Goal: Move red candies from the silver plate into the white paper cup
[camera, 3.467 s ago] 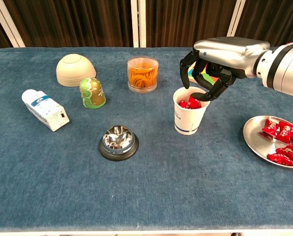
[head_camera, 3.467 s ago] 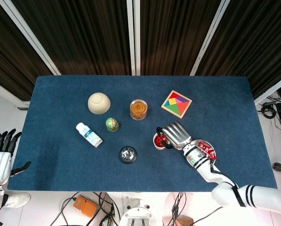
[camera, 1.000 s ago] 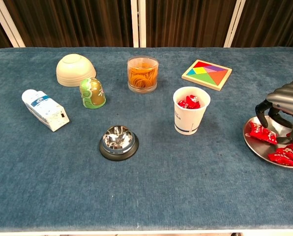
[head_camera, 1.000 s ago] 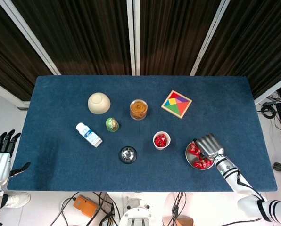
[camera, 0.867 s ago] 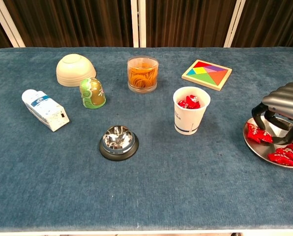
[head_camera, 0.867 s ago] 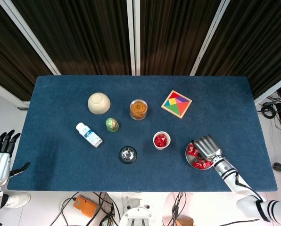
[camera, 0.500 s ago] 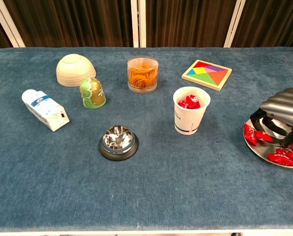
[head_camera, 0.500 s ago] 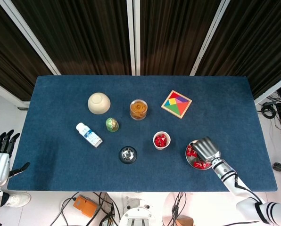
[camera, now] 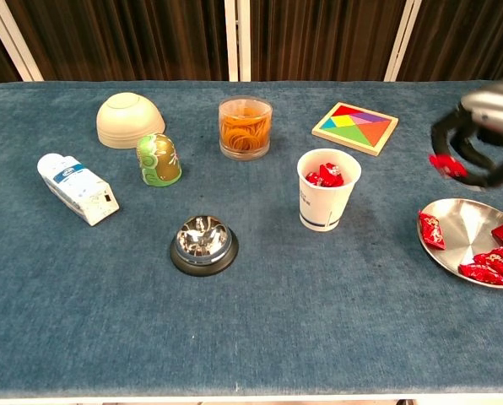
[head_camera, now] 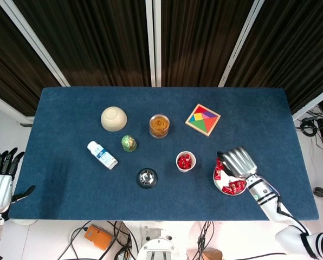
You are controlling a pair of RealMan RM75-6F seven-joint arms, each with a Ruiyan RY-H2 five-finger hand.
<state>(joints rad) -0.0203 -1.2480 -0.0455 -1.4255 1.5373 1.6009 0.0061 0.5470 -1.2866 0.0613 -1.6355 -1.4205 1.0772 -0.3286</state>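
Nearest the robot on the blue tabletop (camera: pixel 319 337) sits a metal call bell (camera: pixel 202 244), and at the right edge the silver plate (camera: pixel 459 228) carries several red candies (camera: pixel 431 229), one lying at its left rim and the others bunched at its right side. Raised above the plate, the right hand (camera: pixel 479 131) has its fingers curled down and pinches one red candy (camera: pixel 446 164) between fingertips, clear of the plate. Left of the plate, well apart from it, stands the white paper cup (camera: pixel 326 189), upright, with red candies showing inside. Farther left lie a small white bottle (camera: pixel 76 188) on its side and a green egg-shaped toy (camera: pixel 159 159). Beyond them are an upturned beige bowl (camera: pixel 130 119), a clear jar of rubber bands (camera: pixel 245 126) and a coloured tangram puzzle (camera: pixel 354 127). The left hand (head_camera: pixel 0 181) hangs off the tabletop's left edge, fingers spread, holding nothing.
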